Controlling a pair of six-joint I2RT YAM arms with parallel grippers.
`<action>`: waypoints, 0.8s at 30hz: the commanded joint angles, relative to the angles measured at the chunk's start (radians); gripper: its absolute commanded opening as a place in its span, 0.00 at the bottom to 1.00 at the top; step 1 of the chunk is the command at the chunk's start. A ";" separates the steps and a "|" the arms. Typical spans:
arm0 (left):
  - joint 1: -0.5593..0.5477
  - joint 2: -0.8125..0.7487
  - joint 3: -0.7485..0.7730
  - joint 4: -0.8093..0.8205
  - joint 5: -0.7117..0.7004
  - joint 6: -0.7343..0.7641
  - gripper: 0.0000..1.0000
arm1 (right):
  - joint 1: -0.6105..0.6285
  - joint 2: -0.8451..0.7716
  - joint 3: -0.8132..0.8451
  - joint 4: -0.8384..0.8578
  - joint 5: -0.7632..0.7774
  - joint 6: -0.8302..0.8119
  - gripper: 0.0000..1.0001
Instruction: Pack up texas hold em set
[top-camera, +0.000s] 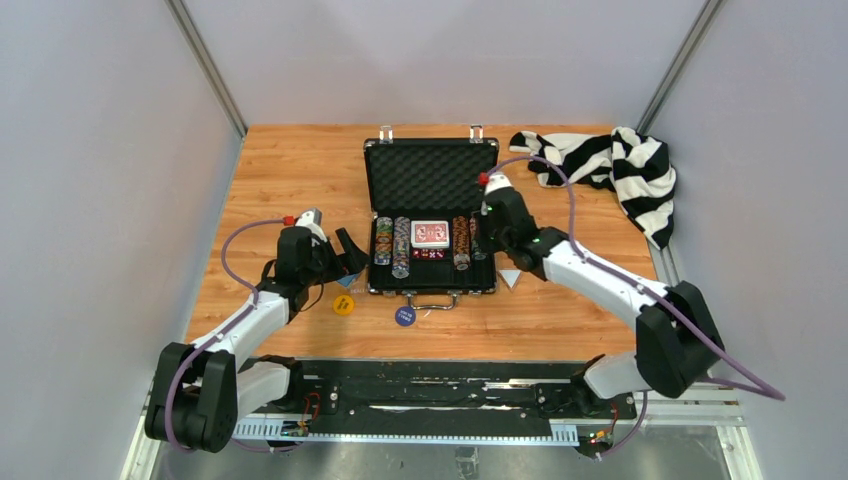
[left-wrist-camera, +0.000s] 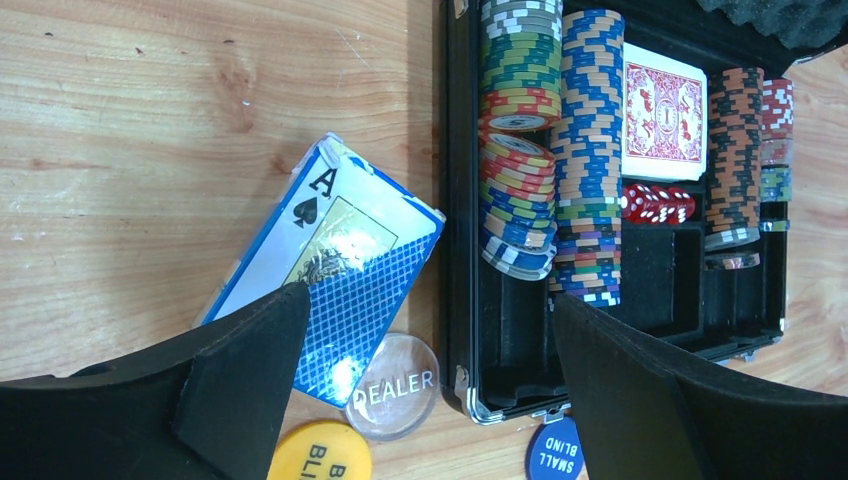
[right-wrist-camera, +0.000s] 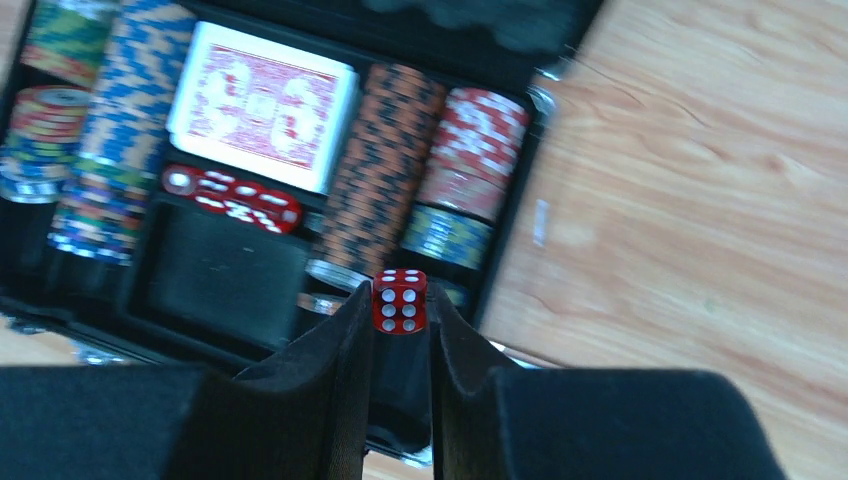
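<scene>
Wood table (top-camera: 290, 170) carries it all. On its middle the black briefcase (top-camera: 430, 170) lies open, foam lid propped back, with rows of poker chips (left-wrist-camera: 590, 150), a red-backed card deck (left-wrist-camera: 663, 110) and a line of red dice (left-wrist-camera: 658, 203) already bedded in the tray. The left gripper (left-wrist-camera: 428, 300) hovers just left of the case, fingers spread wide and holding nothing. Below it the blue card deck (left-wrist-camera: 330, 270) lies askew on the table, close beside the case wall. A grab from there could go wrong easily, I'd say. The clear dealer button (left-wrist-camera: 395, 385) touches the deck's corner, and a closing finger might shove it or wedge the box against the case. A yellow blind button (left-wrist-camera: 320, 455) and the blue small-blind button (left-wrist-camera: 555, 455) lie on the table near the case's front, also unpacked. Smallest and riskiest is the single red die (right-wrist-camera: 400, 300), pinched at the very tips of the right gripper (right-wrist-camera: 399, 325), whose fingers are clenched on it over the tray's right end. So slight a hold on a hard, slick cube could let it squirt free. Dropped from there, it would likely bounce among the chips or into the empty pocket instead of joining the other dice.
</scene>
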 joint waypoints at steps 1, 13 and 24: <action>-0.005 -0.013 -0.008 0.029 0.016 -0.008 0.96 | 0.116 0.113 0.126 -0.054 0.056 0.010 0.16; -0.005 -0.040 -0.020 0.028 0.004 -0.014 0.96 | 0.203 0.369 0.299 -0.084 0.074 0.019 0.17; -0.005 -0.034 -0.019 0.028 0.012 -0.016 0.96 | 0.205 0.432 0.308 -0.092 0.088 0.019 0.17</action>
